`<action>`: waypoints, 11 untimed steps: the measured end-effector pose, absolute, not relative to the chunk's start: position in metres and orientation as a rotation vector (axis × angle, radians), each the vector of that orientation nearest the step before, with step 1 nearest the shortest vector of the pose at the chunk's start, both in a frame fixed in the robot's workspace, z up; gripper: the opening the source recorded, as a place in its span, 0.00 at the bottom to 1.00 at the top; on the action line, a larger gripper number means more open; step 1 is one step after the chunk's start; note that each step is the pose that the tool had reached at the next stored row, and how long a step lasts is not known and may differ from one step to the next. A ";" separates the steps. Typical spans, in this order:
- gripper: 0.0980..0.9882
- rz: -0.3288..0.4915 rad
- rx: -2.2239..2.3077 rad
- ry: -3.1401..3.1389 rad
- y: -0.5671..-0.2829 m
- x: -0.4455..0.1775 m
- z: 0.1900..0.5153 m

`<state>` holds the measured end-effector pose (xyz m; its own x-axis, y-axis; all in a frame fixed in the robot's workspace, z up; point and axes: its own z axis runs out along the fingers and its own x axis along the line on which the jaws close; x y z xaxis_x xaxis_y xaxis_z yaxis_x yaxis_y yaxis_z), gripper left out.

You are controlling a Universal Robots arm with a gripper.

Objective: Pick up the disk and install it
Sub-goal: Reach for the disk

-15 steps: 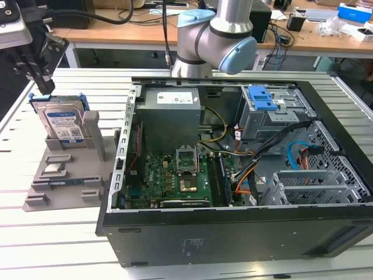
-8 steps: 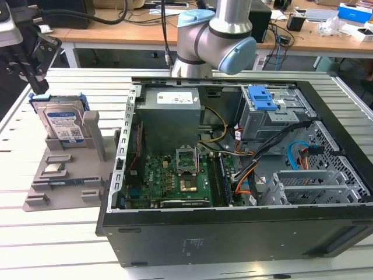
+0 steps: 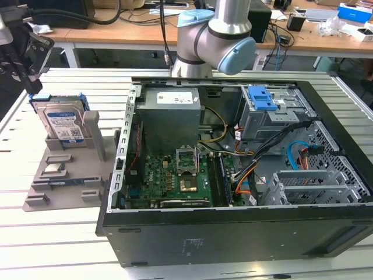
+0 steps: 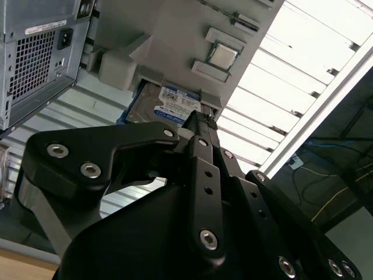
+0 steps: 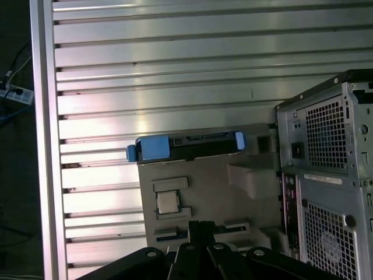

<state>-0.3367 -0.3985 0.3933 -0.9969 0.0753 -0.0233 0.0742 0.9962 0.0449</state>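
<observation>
the gripper (image 3: pixel 23 67) hangs in the upper left of the exterior view, partly cut off by the frame edge. it carries nothing, and whether it is released or clenched i cannot tell from any view. the disk (image 3: pixel 63 125) stands upright on edge in a grey holder (image 3: pixel 58 181) on the slatted table (image 3: pixel 52 245), at the middle left of the exterior view. it sits below the gripper and a little toward the exterior view's right, clearly apart from it. its labelled broad face is turned to that camera, and its upper edge runs roughly across the frame, from the exterior view's left to its right. in the first wrist view the disk (image 5: pixel 192 146) shows as a long narrow strip with blue frame ends, lying crosswise to the gripper (image 5: pixel 201 227), with the holder's flat bed (image 5: pixel 204 181) and a small square chip (image 5: pixel 168 201) between them. so i judge the gripper is not yet over that upper edge. in the second wrist view the gripper (image 4: pixel 201 119) covers part of the disk (image 4: pixel 169 102), leaving much of its labelled face visible. the disk's lower part is hidden behind the holder's front wall, so how deep it sits is unclear. the open computer case (image 3: pixel 233 233) stands just beside the holder on the exterior view's right, and i cannot make out which bay is meant for the disk.
</observation>
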 end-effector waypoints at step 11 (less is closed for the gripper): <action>0.01 0.069 0.117 3.114 -0.394 -0.352 0.393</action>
